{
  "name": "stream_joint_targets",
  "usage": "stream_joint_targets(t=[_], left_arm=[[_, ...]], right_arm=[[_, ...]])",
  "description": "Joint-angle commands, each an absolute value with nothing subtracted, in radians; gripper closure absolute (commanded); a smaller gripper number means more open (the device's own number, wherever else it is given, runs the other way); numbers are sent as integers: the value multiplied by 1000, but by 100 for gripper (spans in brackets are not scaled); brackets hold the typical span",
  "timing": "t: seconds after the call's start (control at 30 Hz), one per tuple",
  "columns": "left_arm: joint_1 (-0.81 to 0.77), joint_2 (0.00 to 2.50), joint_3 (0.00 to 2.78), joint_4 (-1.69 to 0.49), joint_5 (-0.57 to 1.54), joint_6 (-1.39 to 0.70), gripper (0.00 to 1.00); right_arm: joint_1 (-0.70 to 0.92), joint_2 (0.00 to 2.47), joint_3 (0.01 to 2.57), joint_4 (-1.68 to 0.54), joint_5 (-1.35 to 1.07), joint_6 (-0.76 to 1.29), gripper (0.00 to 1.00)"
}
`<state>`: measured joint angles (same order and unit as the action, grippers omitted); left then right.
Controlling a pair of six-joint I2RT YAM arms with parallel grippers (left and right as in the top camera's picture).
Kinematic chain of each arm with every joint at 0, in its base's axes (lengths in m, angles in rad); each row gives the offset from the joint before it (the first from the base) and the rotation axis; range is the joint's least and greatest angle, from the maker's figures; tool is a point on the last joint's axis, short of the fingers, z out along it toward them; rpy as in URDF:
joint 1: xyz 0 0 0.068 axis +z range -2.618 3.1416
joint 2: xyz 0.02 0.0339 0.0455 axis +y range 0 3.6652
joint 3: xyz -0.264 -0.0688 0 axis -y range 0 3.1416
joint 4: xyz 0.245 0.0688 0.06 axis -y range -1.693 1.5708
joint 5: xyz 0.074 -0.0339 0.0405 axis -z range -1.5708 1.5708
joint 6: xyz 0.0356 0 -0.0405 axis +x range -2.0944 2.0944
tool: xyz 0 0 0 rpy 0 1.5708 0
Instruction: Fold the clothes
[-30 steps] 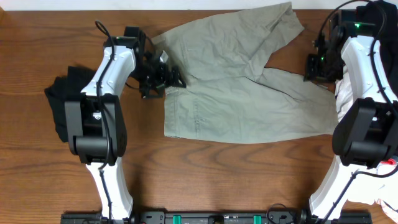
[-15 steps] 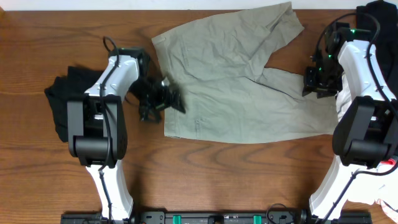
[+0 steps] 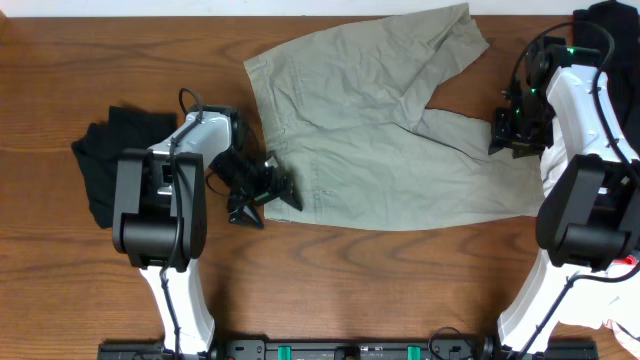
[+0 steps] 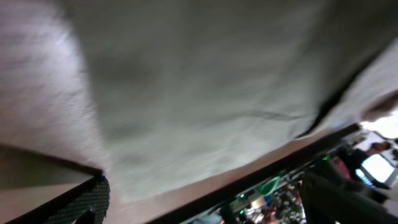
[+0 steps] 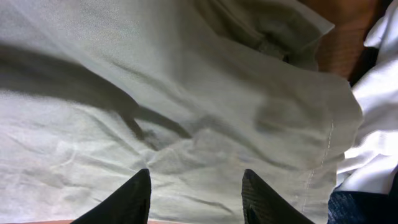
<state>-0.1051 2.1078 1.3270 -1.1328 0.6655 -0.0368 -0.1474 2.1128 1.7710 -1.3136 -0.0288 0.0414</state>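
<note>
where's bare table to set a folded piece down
Widest bare table: the front strip between the shorts and the near edge. Next, the far-left corner above the black garment. Crowded: the right edge, with white clothes; the left end effector crowds the waistband.

left pincer [image 3: 268, 200]: slid down shorts' [image 3: 380, 130] left edge to lower corner | right pincer [image 5: 194, 186]: shifted slightly
</note>
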Motion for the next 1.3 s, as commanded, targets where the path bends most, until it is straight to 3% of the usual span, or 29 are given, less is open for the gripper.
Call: stream_joint_targets(t=[0.0,0.03,0.1,0.2,0.37,0.5,0.8,1.0,1.27], left_arm=[[-116,2105,1314,-1058,689,-27,2],[-120,2105,1314,-1043,692,-27,6],[-125,2105,1314,-1013,693,-27,25],[-129,2105,1314,-983,692,-27,67],[-122,2104,1314,-982,692,-27,93],[-105,2099,1316,-1043,666,-27,94],[22,1927,1316,-1160,365,-27,94],[101,1824,1316,-1136,374,-65,94],[64,1823,1314,-1140,384,-65,94]], right_arm=[[-152,2119,1763,-1314,-23,47,55],[-152,2119,1763,-1314,-23,47,55],[-152,2119,1763,-1314,-23,47,55],[-152,2119,1763,-1318,-23,47,56],[-152,2119,1763,-1317,-23,47,56],[-152,2119,1763,-1318,-23,47,56],[-157,2119,1763,-1320,-26,48,55],[-159,2119,1763,-1387,-70,47,51],[-155,2119,1751,-1336,-83,47,44]])
